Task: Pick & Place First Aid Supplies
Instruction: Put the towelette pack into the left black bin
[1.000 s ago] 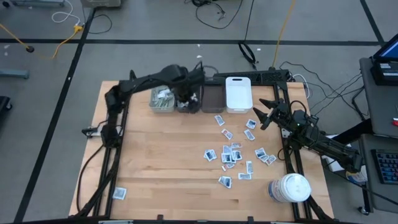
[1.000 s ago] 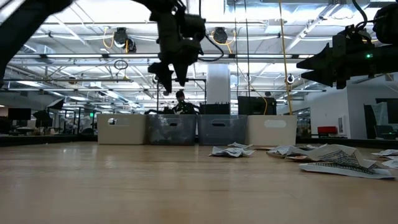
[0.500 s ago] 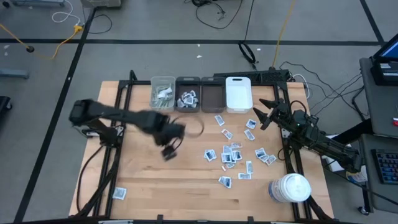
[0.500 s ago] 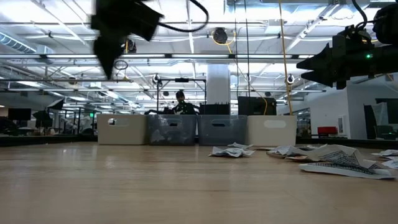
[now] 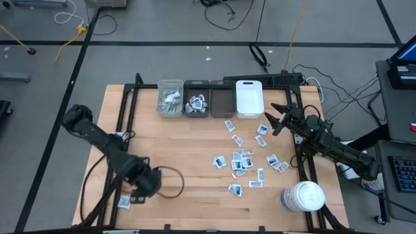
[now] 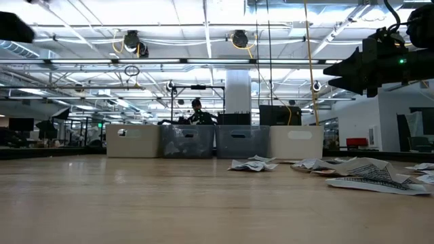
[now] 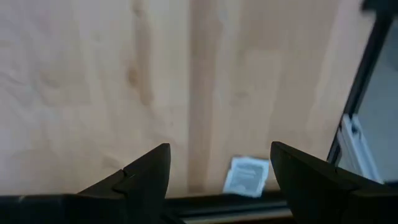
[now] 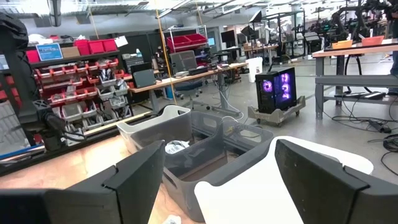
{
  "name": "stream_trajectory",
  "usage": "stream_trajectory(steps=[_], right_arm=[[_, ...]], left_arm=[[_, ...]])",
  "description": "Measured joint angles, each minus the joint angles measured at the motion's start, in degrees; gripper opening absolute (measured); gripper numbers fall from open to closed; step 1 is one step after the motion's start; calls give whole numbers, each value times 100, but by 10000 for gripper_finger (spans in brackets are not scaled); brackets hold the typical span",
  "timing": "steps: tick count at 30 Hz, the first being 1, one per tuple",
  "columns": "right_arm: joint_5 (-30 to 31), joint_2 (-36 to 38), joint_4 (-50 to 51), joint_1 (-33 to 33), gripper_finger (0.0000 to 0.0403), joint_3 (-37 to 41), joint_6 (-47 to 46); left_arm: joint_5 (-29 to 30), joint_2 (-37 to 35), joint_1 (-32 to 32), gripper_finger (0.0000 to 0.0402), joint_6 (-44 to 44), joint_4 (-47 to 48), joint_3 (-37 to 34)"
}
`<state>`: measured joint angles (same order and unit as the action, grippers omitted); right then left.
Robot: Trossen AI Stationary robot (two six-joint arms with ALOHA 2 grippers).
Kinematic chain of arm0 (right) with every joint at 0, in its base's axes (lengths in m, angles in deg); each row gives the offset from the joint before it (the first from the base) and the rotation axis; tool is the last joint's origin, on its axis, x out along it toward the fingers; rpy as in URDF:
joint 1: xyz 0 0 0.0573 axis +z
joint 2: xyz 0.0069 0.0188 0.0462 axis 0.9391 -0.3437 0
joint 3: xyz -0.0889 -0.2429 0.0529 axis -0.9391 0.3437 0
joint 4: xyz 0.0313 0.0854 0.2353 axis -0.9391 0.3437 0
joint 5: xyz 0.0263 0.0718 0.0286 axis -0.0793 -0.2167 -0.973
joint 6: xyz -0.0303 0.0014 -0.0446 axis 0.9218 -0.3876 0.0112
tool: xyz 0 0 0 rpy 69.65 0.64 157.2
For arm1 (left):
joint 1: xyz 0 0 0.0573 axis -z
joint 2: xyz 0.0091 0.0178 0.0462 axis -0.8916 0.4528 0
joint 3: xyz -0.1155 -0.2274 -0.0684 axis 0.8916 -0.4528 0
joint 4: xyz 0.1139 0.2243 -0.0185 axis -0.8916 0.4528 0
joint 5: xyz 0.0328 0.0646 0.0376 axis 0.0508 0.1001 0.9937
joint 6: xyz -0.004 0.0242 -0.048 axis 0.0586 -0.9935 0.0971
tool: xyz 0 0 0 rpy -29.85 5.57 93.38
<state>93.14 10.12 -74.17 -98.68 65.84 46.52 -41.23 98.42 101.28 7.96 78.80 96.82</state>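
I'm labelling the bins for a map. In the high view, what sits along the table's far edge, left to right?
Clear bin holding pale strips → dark bin with sachets → empty dark bin → white bin → right pincer, open.

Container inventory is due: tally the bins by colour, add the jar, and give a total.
Pale bins: 2
Grey bins: 2
Jar: 1
Total: 5
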Motion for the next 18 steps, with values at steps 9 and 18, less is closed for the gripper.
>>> stream_trajectory(steps=[9,18], right_arm=[[-1,2,0,0,297,-2,0],[-1,0,0,0,297,-2,0]], left_arm=[[-372,-1,1090,283,824,-12,-139],[-886,207,1333,282,1430,-207,-777]])
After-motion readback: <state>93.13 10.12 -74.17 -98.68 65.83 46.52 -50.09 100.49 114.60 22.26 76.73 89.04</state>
